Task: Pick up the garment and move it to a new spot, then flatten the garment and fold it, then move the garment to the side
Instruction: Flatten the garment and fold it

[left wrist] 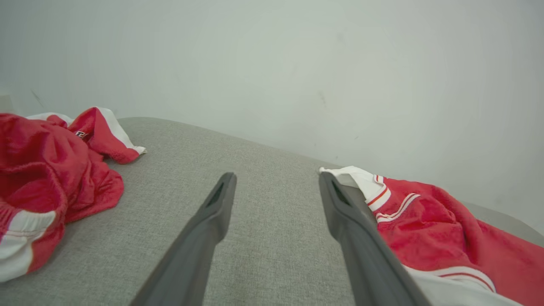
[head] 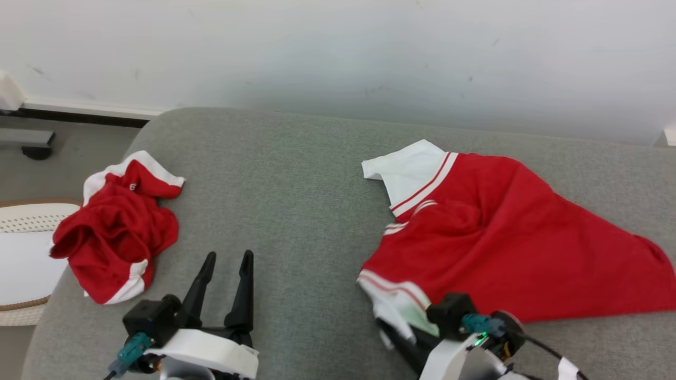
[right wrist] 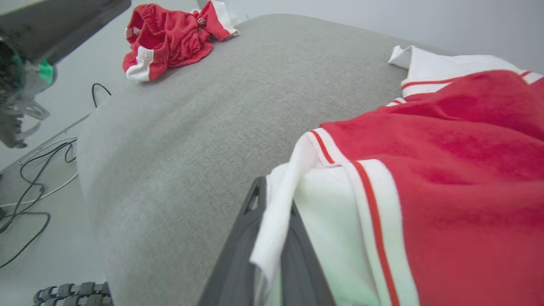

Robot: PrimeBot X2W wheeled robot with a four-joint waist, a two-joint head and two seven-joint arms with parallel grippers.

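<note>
Garment (head: pixel 507 237) lay at the right of the head view on the grey padded surface (head: pixel 285 211), its near-left corner pinched.

Its long axis ran from lower centre out to the right edge, so the cloth spread up and right of the right gripper (right wrist: pixel 274 208), the nearer one, which was closed on the white trimmed edge. A second, crumpled red garment (head: pixel 113 232) sat at far left. The left gripper (head: pixel 229 256) hovered with jaws apart and empty, between the two. The crumpled garment's small white mark (head: pixel 133 186) was unreadable.
</note>
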